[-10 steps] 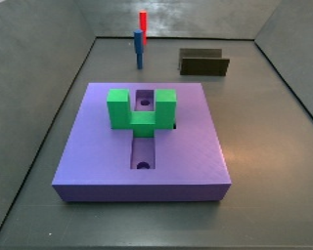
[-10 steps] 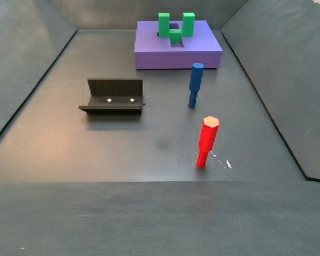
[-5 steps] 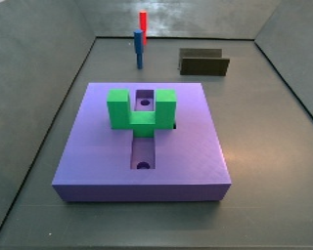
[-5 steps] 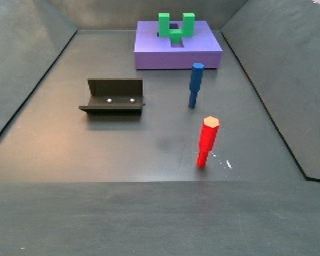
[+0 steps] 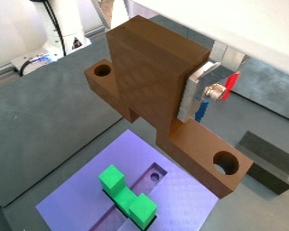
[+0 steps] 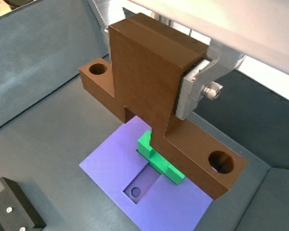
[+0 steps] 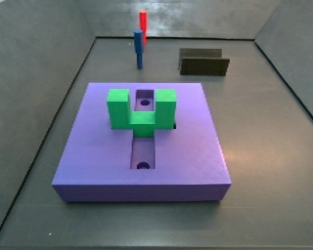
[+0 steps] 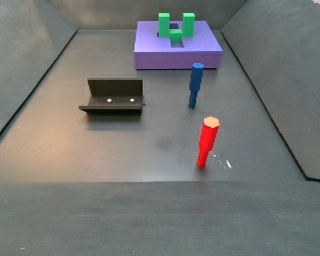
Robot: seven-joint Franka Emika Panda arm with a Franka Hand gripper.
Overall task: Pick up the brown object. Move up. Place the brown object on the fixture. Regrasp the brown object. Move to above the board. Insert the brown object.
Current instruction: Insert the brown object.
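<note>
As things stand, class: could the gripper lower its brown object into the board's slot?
Probably yes. The gripper holds the brown object above the board; the slot beside the green block looks open.

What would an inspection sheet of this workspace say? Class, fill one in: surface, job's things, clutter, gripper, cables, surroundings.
Surface: dark grey floor, bare between items.
Job's things: brown object held above the board, as both wrist views show; fixture stands apart, with nothing on it.
Clutter: green U-shaped block on the board's slot; blue peg and red peg upright on the floor.
Gripper: gripper high over the board, outside both side views; one silver finger lies against the brown object.
Cables: nothing seen in the work area.
Surroundings: grey walls.
</note>
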